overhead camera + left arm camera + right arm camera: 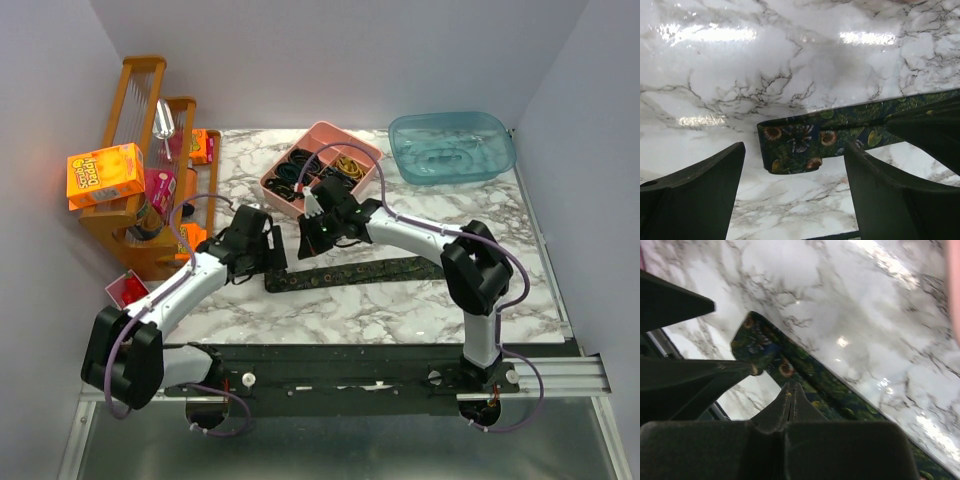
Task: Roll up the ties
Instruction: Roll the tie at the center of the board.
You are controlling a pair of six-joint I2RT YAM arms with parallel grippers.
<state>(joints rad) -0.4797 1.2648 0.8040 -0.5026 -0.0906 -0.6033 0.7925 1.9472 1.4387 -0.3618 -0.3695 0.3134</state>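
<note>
Nothing clamps the folded end of the tie point(800, 141), so I judge it could spring flat or skew.
My left hand point(795, 150) is spread wide and holds nothing. Its two fingers straddle that doubled-over end without touching it. If they close short or off-centre, they could shove the slick cloth sideways and start a loose, crooked roll. My right hand point(790, 390) is closed tight, its tip above the strip just behind the fold. From between my left fingers the tie lies flat on the marble tabletop point(790, 60) and runs off past my right-side finger.
</note>
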